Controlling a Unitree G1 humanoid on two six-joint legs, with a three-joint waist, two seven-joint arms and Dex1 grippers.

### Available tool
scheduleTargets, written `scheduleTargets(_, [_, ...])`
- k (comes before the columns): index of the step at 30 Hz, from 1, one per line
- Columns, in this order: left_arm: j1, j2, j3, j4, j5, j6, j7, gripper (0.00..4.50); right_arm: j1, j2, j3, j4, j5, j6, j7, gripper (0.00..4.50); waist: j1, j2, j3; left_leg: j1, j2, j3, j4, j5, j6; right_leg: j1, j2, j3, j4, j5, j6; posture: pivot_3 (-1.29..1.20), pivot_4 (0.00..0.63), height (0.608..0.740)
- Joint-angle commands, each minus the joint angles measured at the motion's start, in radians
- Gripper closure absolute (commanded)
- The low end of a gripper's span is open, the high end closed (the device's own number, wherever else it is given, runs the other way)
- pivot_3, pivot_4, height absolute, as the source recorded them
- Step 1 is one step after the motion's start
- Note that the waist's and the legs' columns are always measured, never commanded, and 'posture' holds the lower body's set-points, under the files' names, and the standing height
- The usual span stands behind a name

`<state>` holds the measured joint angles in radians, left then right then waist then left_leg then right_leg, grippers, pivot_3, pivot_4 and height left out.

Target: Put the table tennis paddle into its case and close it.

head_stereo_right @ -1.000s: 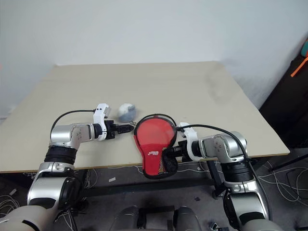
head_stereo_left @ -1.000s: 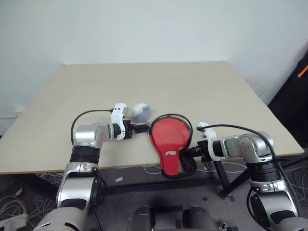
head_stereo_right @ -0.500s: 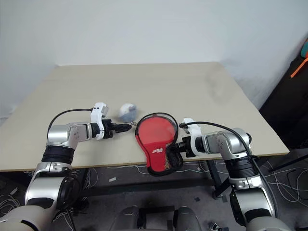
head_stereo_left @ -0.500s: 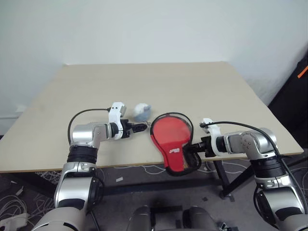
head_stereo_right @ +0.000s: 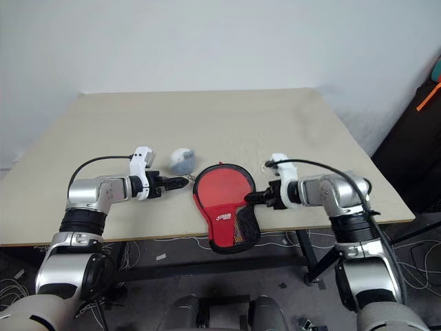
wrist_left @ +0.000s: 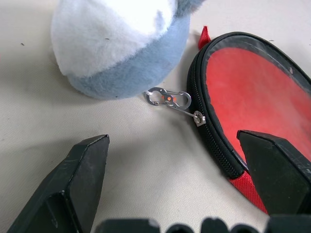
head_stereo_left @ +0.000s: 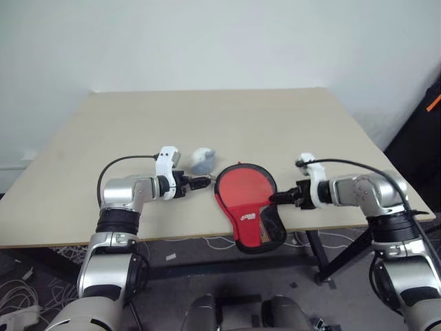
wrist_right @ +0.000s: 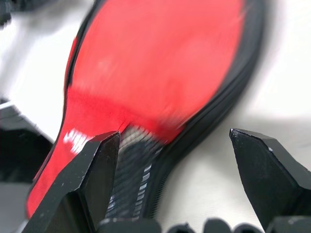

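the two head cameras look forward and down over the whole table [head_stereo_left: 289, 117], side by side, sharing nearly everything. each wrist camera sits low and very close, sighting along its own fingers: the left at the case [wrist_left: 252, 102] rim and soft ball [wrist_left: 116, 43], the right across the case's red face.

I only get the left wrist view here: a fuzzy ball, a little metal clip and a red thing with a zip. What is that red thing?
Observer: It is the case, paddle-shaped, lying flat near the table's front edge, its narrow end hanging over it.
Operator: Is the other arm doing anything?
Observer: The right gripper sits open at the case's right side, beside its neck, holding nothing.
Operator: And my gripper?
Observer: The left gripper is open too, pointing at the case's left rim, with the ball just behind it.
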<state>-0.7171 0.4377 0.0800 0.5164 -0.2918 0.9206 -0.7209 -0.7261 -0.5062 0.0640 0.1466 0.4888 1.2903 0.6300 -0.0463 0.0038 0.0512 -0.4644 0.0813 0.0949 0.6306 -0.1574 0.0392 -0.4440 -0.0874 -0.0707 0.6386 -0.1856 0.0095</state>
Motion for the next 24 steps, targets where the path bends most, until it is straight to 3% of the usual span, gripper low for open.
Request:
scheduleTargets(1, [-0.023, 0.012, 0.003, -0.011, -0.009, -0.015, -0.008, 0.00, -0.064, -0.007, -0.045, 0.020, -0.009, -0.074, 0.007, 0.53, 0.000, 0.000, 0.000, 0.000, 0.000, 0.000, 0.000, 0.000, 0.000, 0.000, 0.000, 0.000, 0.000, 0.000, 0.000, 0.00, 0.000, 0.722])
scheduleTargets(5, [-0.037, 0.012, 0.005, 0.011, -0.006, -0.026, -0.007, 0.00, -0.066, 0.148, -0.099, -0.017, 0.003, -0.272, -0.038, 0.53, -0.001, 0.000, 0.000, 0.000, 0.000, -0.001, -0.001, 0.000, 0.000, -0.001, 0.001, 0.000, 0.000, 0.000, 0.000, 0.00, 0.000, 0.722])
scheduleTargets(11, [-0.061, 0.009, 0.008, 0.039, -0.008, -0.041, -0.003, 0.00, -0.053, 0.304, -0.005, 0.027, -0.047, -0.372, -0.048, 0.53, 0.000, 0.000, 0.000, 0.001, 0.000, -0.003, 0.000, 0.000, 0.000, -0.001, 0.001, -0.002, 0.001, 0.000, -0.001, 0.00, 0.000, 0.722])
scheduleTargets(12, [-0.063, 0.010, 0.008, 0.041, -0.008, -0.043, -0.003, 0.00, -0.051, 0.322, 0.018, 0.043, -0.068, -0.402, -0.052, 0.69, 0.000, 0.000, 0.000, 0.001, 0.000, -0.002, 0.001, 0.000, 0.000, -0.001, 0.001, -0.002, 0.001, 0.000, -0.001, 0.00, 0.000, 0.722])
scheduleTargets(15, [-0.068, 0.012, 0.012, 0.048, -0.009, -0.046, 0.000, 0.00, -0.052, 0.365, 0.044, 0.092, -0.100, -0.459, -0.062, 1.44, 0.000, 0.000, 0.000, 0.000, 0.000, -0.001, 0.004, 0.000, 0.000, -0.001, 0.000, -0.001, 0.001, 0.001, 0.000, 0.00, 0.000, 0.722])
scheduleTargets(23, [-0.079, 0.022, 0.024, 0.066, -0.009, -0.054, 0.004, 0.00, -0.054, 0.441, 0.107, 0.262, -0.199, -0.595, -0.069, 4.34, 0.000, -0.001, 0.000, 0.000, 0.000, 0.000, 0.001, 0.000, 0.000, -0.001, 0.001, 0.000, 0.001, 0.001, -0.001, 0.00, 0.000, 0.722])
scheduleTargets(24, [-0.079, 0.022, 0.025, 0.067, -0.009, -0.055, 0.004, 0.00, -0.054, 0.448, 0.117, 0.282, -0.214, -0.613, -0.068, 4.45, -0.001, -0.001, 0.000, 0.001, 0.000, -0.001, 0.001, 0.000, 0.000, -0.002, 0.001, 0.000, 0.002, 0.001, -0.001, 0.00, 0.000, 0.722])
